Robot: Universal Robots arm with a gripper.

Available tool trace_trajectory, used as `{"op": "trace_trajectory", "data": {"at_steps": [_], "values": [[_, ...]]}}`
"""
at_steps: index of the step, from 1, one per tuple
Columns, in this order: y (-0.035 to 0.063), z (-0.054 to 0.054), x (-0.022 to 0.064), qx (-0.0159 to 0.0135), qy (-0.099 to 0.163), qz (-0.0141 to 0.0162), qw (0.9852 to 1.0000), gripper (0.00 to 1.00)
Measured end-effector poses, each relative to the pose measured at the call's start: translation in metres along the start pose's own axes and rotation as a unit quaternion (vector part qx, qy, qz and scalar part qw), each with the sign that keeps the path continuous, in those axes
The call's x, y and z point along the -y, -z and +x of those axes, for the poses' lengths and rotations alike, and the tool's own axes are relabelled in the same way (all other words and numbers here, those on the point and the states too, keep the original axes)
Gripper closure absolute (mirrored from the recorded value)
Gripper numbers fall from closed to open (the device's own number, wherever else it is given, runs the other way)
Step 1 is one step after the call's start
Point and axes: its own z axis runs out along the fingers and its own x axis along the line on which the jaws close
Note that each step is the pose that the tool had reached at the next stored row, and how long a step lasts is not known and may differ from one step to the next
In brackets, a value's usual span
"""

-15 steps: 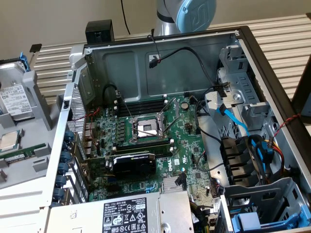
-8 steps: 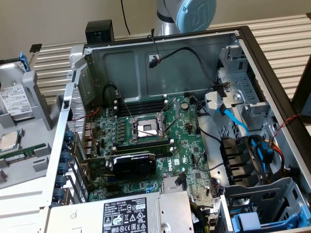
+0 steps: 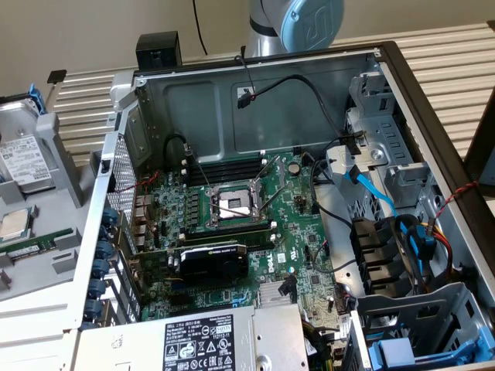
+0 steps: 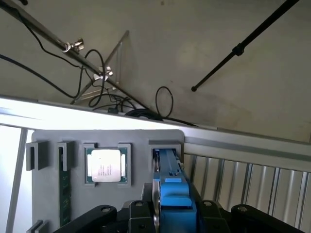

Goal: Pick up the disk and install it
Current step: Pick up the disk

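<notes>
The disk [image 4: 167, 167] stands on edge in a slot of the grey parts tray [image 4: 136, 138]. Its bright blue carrier frame runs towards the wrist camera. My gripper [image 4: 175, 216] straddles that near end, and its black jaws sit tight against both sides of the blue frame, so it is shut on the disk. In the exterior view the disk [image 3: 19, 158] shows its white label at the far left edge, in the same grey tray [image 3: 46, 255]. The arm's blue-capped joint [image 3: 309, 19] rises behind the open computer case [image 3: 255, 93].
A silver CPU chip [image 4: 103, 165] and a green memory stick [image 4: 64, 189] lie in tray pockets beside the disk. The case holds the motherboard [image 3: 240, 224], a graphics card [image 3: 213, 263], the labelled power supply [image 3: 201, 344], loose cables [image 3: 402, 232] and drive bays with blue fittings [image 3: 394, 352].
</notes>
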Motion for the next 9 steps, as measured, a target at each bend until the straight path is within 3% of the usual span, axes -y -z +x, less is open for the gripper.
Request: {"op": "trace_trajectory", "data": {"at_steps": [9], "values": [[-0.0006, 0.0, 0.0, 0.0012, 0.0, -0.0086, 1.0, 0.63]]}}
